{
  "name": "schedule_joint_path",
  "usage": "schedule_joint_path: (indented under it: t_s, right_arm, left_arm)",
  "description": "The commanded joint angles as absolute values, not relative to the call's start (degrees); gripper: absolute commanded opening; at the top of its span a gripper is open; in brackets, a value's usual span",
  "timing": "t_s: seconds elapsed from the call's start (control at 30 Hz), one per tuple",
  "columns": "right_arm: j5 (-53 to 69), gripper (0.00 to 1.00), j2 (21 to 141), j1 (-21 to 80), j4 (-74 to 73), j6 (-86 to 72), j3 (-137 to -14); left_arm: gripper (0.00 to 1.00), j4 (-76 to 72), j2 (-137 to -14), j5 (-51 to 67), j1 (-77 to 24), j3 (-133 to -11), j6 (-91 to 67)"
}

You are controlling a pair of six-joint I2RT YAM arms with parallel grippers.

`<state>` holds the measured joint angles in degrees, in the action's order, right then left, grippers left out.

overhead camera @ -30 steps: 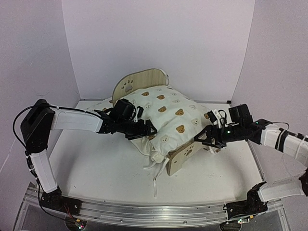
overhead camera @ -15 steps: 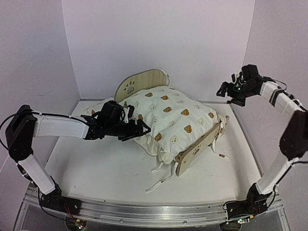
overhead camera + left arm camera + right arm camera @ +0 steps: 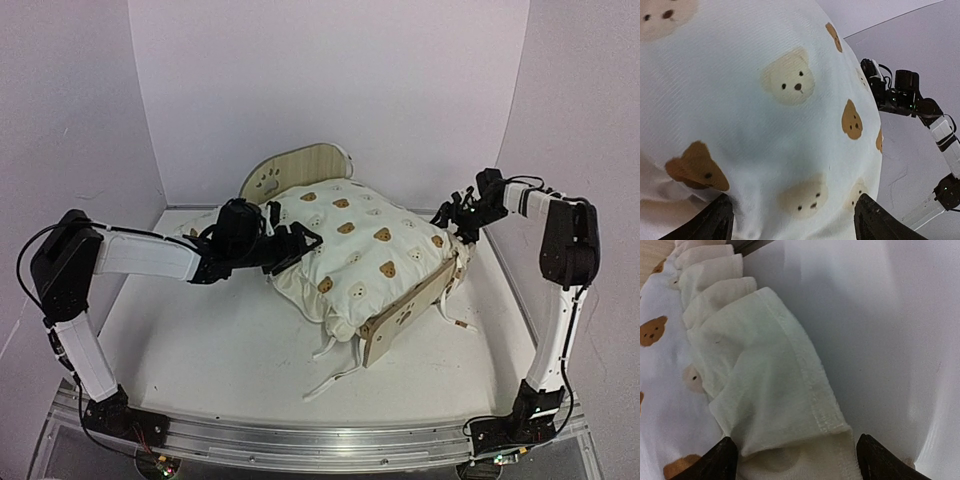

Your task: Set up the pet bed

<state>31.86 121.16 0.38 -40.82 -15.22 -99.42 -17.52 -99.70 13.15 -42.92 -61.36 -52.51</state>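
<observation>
— Well, where does the pet bed [image 3: 295, 168] stand?
— Mid-counter [image 3: 220, 340], angled, with its paw-print headboard toward the back wall and its footboard [image 3: 405, 312] toward the front right. A bear-print ruffled cushion [image 3: 365, 240] lies on top and hides the base. The cushion's ties [image 3: 335, 365] trail onto the counter in front.
— And the left end effector [image 3: 305, 243]?
— At the cushion's left edge, fingers spread wide, with the fabric bulging between them.
— The right end effector [image 3: 458, 225]?
— At the cushion's rear right corner, fingers apart too, with the ruffle lying between the tips.
</observation>
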Motion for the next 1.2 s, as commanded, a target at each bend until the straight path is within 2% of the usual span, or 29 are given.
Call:
schedule_joint_path:
  t_s: [0.0,0.23,0.4,0.57,0.67,0.73,0.83,0.93,1.03,1.17]
  right_arm:
    - [45.59,0.81,109.25,0.44,-41.04,-15.9,-85.63]
    - [48.7,0.79,89.25,3.43,-35.94,-19.59,-57.72]
    - [47.43,0.81,73.41,18.47,-20.89,-36.69,-39.37]
    - [39.22,0.81,66.93,32.14,-7.13,-49.93,-32.93]
    - [38.62,0.82,68.2,38.08,-4.64,-50.63,-35.23]
    - [35.93,0.84,67.71,39.51,-13.02,-45.66,-40.2]
    - [26.21,0.94,66.63,38.43,-23.11,-37.66,-48.63]
    - [23.24,0.97,69.09,31.85,-26.74,-33.47,-53.92]
    - [24.16,0.98,74.67,22.76,-27.51,-29.81,-59.46]
    - [27.49,0.98,88.86,15.07,-27.51,-25.59,-72.52]
  left_arm:
    - [0.82,-23.64,-106.18,16.62,-42.63,-68.4,-52.76]
    - [0.8,-24.17,-114.25,19.55,-43.23,-72.76,-51.69]
    - [0.82,-24.02,-118.14,23.83,-42.89,-76.65,-49.95]
    - [0.79,-23.54,-123.47,30.99,-40.67,-79.95,-48.45]
    - [0.78,-20.57,-119.99,28.89,-38.68,-76.81,-44.93]
    - [0.79,-17.15,-113.59,26.16,-37.74,-73.3,-41.58]
    - [0.84,-5.76,-102.19,18.27,-37.54,-71.57,-33.43]
    - [0.89,5.95,-94.37,13.66,-37.52,-74.05,-27.89]
    - [0.89,14.46,-89.44,10.32,-37.54,-76.51,-25.47]
    - [0.9,17.77,-83.17,9.23,-37.54,-73.09,-26.69]
